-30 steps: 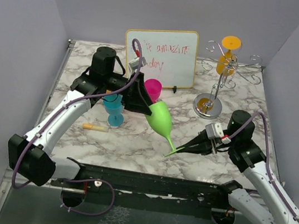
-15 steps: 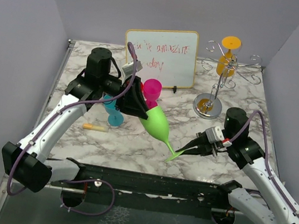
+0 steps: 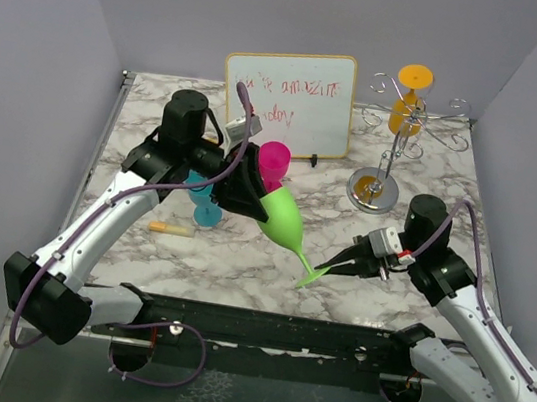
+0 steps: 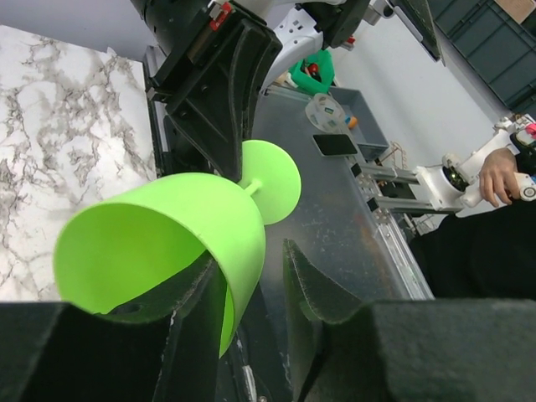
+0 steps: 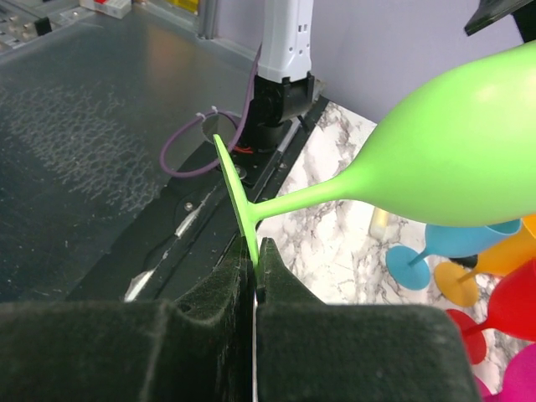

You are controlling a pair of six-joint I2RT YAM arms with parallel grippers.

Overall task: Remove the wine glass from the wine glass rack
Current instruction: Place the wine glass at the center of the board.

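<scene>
A green wine glass (image 3: 284, 219) hangs tilted in the air over the front middle of the table. My right gripper (image 3: 324, 267) is shut on the edge of its flat foot (image 5: 237, 201), which is clamped between the pads of the right gripper (image 5: 255, 244). My left gripper (image 3: 254, 197) is at the bowl's mouth. In the left wrist view one finger is inside the bowl (image 4: 167, 243), the other finger (image 4: 306, 280) stands outside with a gap, and the left gripper (image 4: 249, 255) straddles the rim. The wine glass rack (image 3: 387, 163) stands at the back right with an orange wine glass (image 3: 407, 106) hanging on it.
A whiteboard (image 3: 288, 103) leans at the back middle. A pink glass (image 3: 275, 159) and a blue glass (image 3: 206, 202) stand by the left arm, and a yellow marker (image 3: 171, 229) lies in front of them. Blue (image 5: 419, 260), orange and red glasses show in the right wrist view.
The left jaws have narrowed around the green bowl's rim. The left arm shifted slightly and the glass tipped a little. The right gripper has kept its hold on the foot.
</scene>
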